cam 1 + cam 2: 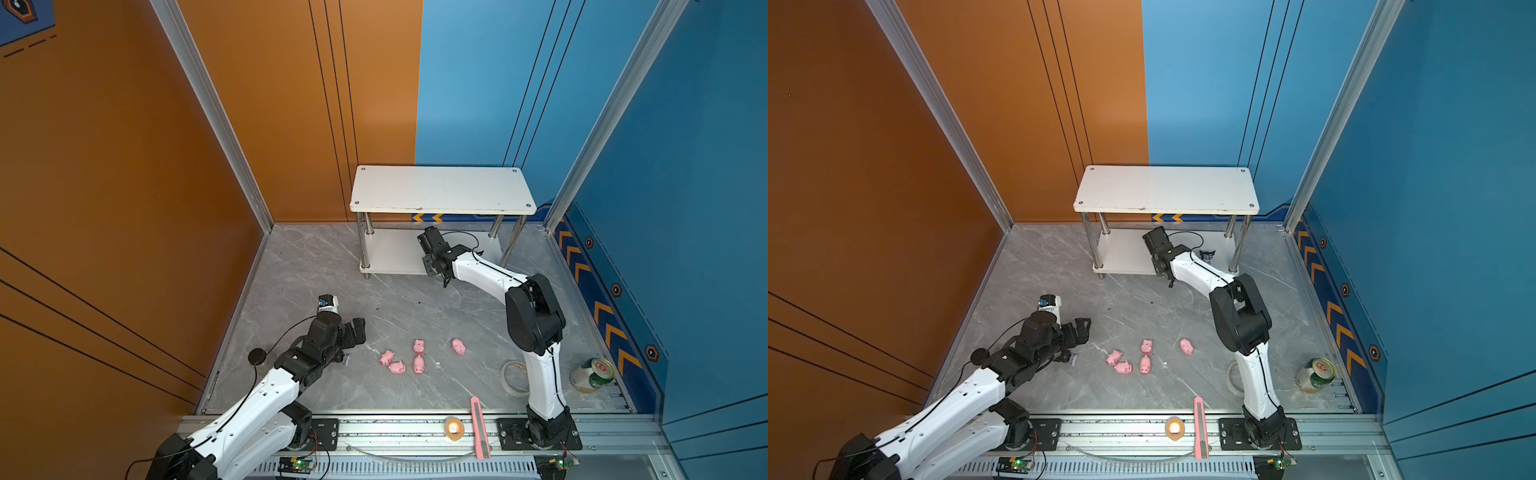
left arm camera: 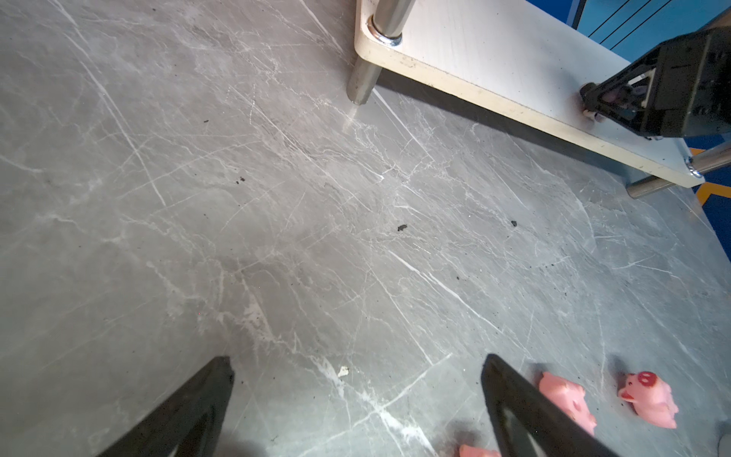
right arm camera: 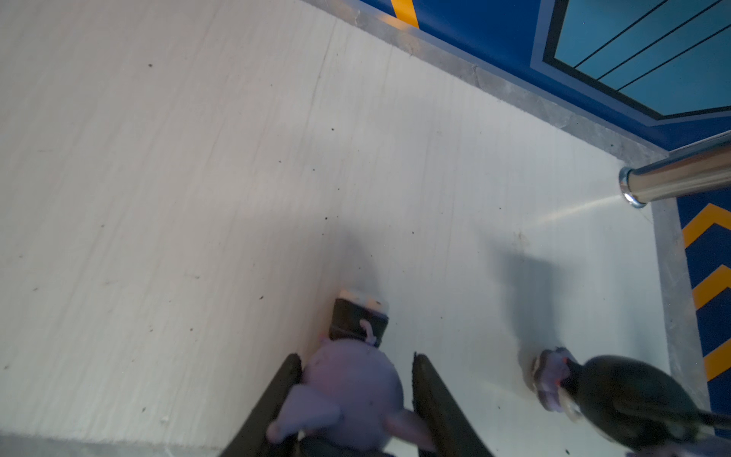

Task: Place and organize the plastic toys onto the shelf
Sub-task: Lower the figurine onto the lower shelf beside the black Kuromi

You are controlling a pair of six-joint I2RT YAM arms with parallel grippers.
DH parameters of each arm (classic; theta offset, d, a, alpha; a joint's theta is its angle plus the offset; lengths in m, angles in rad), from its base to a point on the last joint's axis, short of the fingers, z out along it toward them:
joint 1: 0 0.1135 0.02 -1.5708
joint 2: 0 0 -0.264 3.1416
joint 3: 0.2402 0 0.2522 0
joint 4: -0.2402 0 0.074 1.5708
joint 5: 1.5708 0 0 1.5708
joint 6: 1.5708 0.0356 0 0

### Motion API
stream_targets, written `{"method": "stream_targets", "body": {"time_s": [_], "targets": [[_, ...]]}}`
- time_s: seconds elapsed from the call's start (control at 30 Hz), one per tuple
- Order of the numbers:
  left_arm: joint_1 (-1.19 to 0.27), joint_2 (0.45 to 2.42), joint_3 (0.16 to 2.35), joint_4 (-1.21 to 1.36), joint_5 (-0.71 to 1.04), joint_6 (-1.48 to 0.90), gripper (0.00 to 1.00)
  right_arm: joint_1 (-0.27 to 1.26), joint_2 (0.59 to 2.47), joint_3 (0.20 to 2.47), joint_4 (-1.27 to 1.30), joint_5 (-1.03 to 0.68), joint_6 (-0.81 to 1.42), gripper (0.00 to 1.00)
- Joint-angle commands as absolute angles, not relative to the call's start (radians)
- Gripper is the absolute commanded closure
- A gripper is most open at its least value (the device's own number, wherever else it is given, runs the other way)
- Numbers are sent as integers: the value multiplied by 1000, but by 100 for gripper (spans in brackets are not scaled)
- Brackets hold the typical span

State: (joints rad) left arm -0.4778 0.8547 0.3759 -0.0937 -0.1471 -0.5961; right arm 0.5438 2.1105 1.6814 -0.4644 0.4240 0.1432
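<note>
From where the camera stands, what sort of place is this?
Probably a robot test booth, not a home: two arms bolted to an aluminium rail, orange and blue panel walls, and toy pigs before a small shelf.

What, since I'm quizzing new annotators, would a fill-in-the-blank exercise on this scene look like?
1. The tiny pink plastic pig figures lying on the grey marbled tabletop number ____.
2. The right gripper is shut on a purple-and-black cartoon figurine over the white two-tier chrome-legged shelf's ____ board.
3. The left gripper stands ____, holding nothing.
Missing words: five; lower; open.
</note>
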Motion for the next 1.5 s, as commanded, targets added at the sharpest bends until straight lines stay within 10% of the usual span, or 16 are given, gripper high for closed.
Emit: {"method": "stream_targets", "body": {"time_s": [0.0, 0.5, 1.03, 1.47], "targets": [[-467, 843, 384, -90, -130, -595, 0, 534, 2134, 1697, -518, 449, 180, 76], [-467, 826, 380, -100, -130, -601, 0, 522, 2159, 1723, -512, 457, 207, 74], [-467, 821, 381, -102, -124, -607, 0, 526, 2129, 1715, -517, 449, 197, 29], [-467, 801, 385, -117, -124, -608, 1, 522, 2127, 1715, -505, 419, 212, 31]]}}
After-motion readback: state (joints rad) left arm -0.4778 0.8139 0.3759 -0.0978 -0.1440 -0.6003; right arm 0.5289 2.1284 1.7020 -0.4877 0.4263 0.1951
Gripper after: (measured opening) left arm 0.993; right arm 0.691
